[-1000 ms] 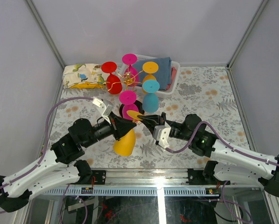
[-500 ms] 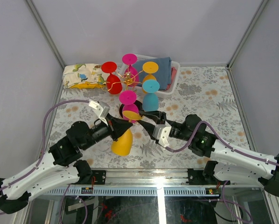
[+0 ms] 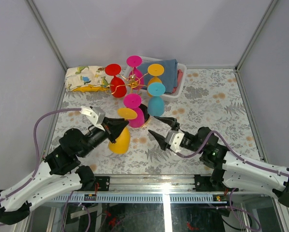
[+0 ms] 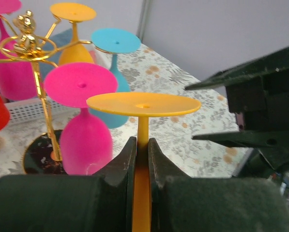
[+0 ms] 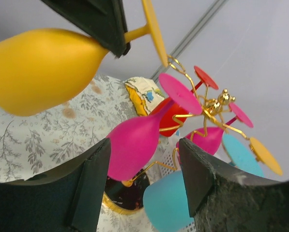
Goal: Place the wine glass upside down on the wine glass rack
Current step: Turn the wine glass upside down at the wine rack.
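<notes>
One yellow wine glass [image 3: 119, 141] hangs bowl-down, foot up, stem approx. vertical, clamped at the stem by the left pincer [image 3: 123, 124]. It sits just on the near side of the wine glass rack [image 3: 133, 83], beside the rack's closest pink glass [image 3: 137, 119]. The empty right pincer [image 3: 155, 124], jaws wide, sits near-right of the rack. The left arm has the glass, so the next move is prob. away from the arms, twd the rack's post.

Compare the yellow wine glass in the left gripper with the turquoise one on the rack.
The yellow wine glass is pinched by its stem in the left gripper, clear of the wine glass rack; the turquoise wine glass hangs on it. Their colours differ, yellow against turquoise. Both are bowl down, foot up.
</notes>
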